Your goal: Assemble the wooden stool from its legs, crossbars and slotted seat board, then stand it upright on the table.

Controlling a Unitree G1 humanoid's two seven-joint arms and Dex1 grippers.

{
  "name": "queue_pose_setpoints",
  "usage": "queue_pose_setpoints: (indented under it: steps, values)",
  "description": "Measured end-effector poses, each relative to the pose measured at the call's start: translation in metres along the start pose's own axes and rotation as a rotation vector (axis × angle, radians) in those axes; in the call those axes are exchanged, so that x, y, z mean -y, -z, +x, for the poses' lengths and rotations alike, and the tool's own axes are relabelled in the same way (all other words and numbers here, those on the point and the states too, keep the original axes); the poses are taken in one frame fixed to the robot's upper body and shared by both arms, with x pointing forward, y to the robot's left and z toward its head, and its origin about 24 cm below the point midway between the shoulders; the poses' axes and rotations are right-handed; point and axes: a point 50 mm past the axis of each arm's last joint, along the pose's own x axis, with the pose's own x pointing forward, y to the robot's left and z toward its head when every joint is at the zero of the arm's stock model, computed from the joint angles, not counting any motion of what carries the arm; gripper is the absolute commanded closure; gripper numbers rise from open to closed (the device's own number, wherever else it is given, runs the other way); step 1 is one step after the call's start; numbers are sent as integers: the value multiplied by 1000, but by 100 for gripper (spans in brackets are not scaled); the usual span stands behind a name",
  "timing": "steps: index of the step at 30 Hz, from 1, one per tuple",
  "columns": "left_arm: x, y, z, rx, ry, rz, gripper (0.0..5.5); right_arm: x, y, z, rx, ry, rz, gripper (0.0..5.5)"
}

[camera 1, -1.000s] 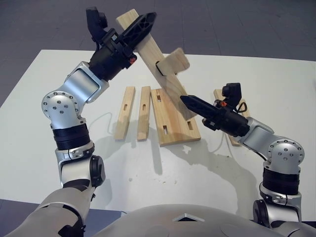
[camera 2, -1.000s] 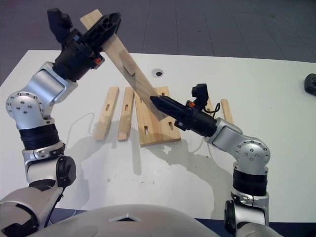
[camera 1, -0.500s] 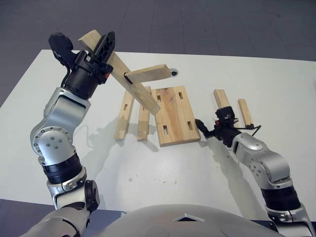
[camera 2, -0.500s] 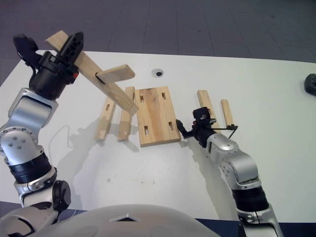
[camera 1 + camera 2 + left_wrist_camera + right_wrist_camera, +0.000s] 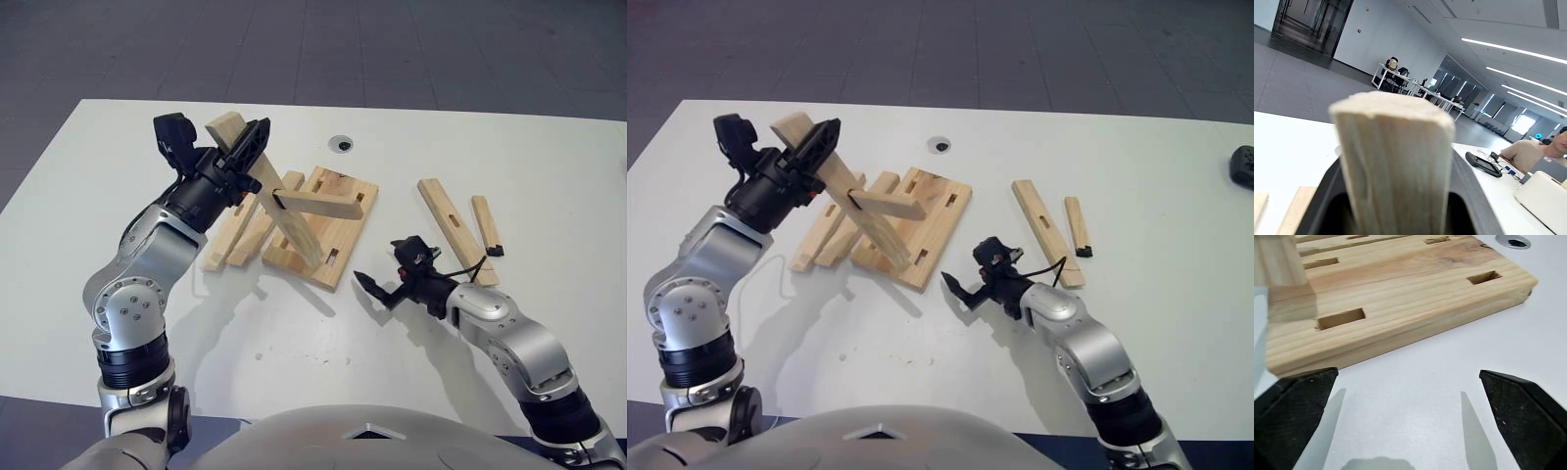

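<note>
Leg-fitting looks to be the step in hand. The left fingers (image 5: 253, 143) are clenched on a pale pine leg (image 5: 294, 220) with a flat crossbar (image 5: 318, 204) pegged through it. Its lower end hovers above the slotted seat board (image 5: 1400, 279) below them. The right fingers (image 5: 1298, 396) stand released on the desk (image 5: 294, 343), just short of the board's edge. Next, the leg's squared end must find a rectangular slot.

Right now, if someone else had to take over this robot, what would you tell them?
Left gripper: shut on a leg with one crossbar fitted, tilted, lower end over the seat board. Right gripper: open, low over the table beside the board's edge. Two loose pieces lie left of the board, two right. Done: one crossbar joined. Left: the remaining joints, then standing the stool upright.
</note>
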Motion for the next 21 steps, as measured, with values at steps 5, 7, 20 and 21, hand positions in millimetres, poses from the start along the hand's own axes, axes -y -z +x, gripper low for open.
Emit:
queue_pose_setpoints:
  steps: [5, 7, 20, 21]
  values:
    - [-19, -17, -8, 82, -74, 73, 445, 11, 3, -5, -2, 53, 9, 10]
    - [-21, -18, -8, 104, -97, 106, 445, 11, 6, -5, -6, 59, 20, 10]
    - [-25, 14, -6, 135, -167, 200, 445, 10, 5, -4, 6, 72, 33, 10]
    - [-19, 19, -11, 127, -154, 242, 445, 12, 5, -4, 7, 83, 29, 10]
